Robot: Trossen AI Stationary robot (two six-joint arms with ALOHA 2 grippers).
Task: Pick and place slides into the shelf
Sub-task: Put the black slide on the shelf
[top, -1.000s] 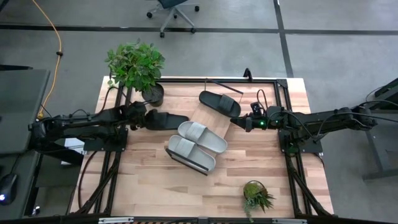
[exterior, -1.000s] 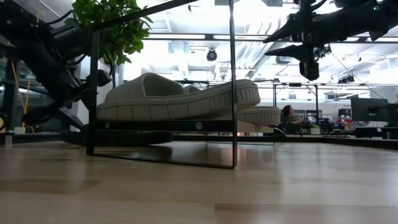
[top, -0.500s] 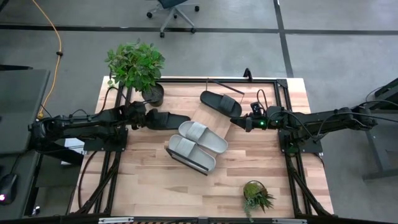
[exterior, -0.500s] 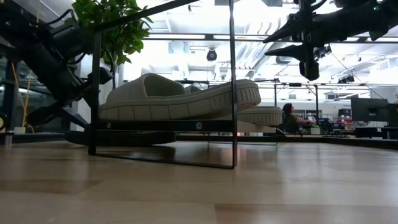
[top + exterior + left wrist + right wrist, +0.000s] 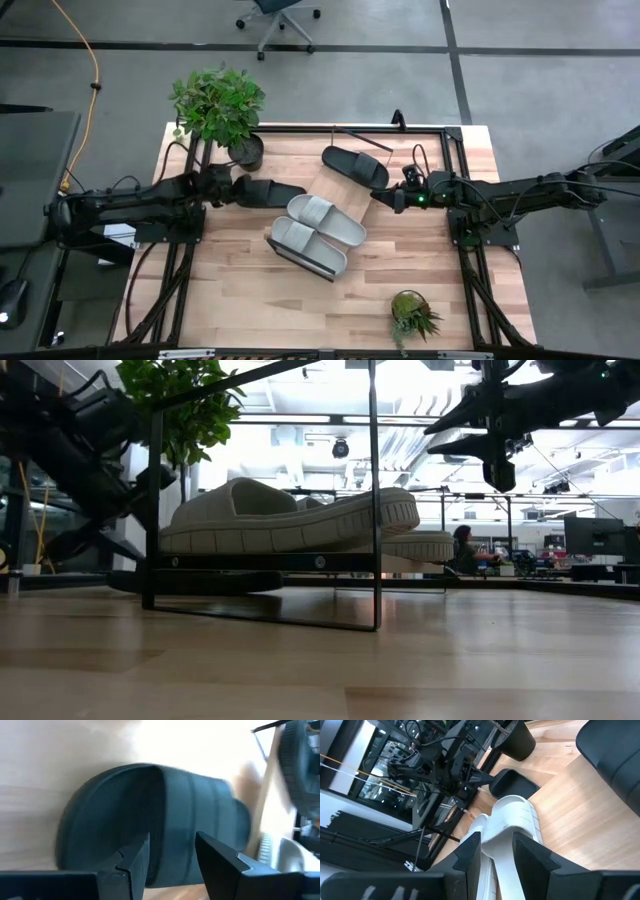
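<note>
Two pale grey-green slides (image 5: 316,233) lie side by side on the shelf (image 5: 336,188), a light plank set slantwise at the table's middle. One black slide (image 5: 353,165) rests at the shelf's far end. The other black slide (image 5: 272,193) lies sole down on the tabletop, left of the shelf. My left gripper (image 5: 233,190) is open at that slide's left end, slanting down at its strap (image 5: 170,815); the low view shows it above the slide. My right gripper (image 5: 382,197) hangs open and holds nothing, right of the shelf, high above the table (image 5: 495,460).
A potted plant (image 5: 220,105) stands at the far left corner, close behind the left arm. A small plant (image 5: 412,315) sits near the front right. The shelf's thin dark wire frame (image 5: 375,510) rises at its ends. Bare tabletop lies toward the near edge.
My left gripper has kept almost still at the black slide on the tabletop; the slide lies where it was. My right arm has kept still.
</note>
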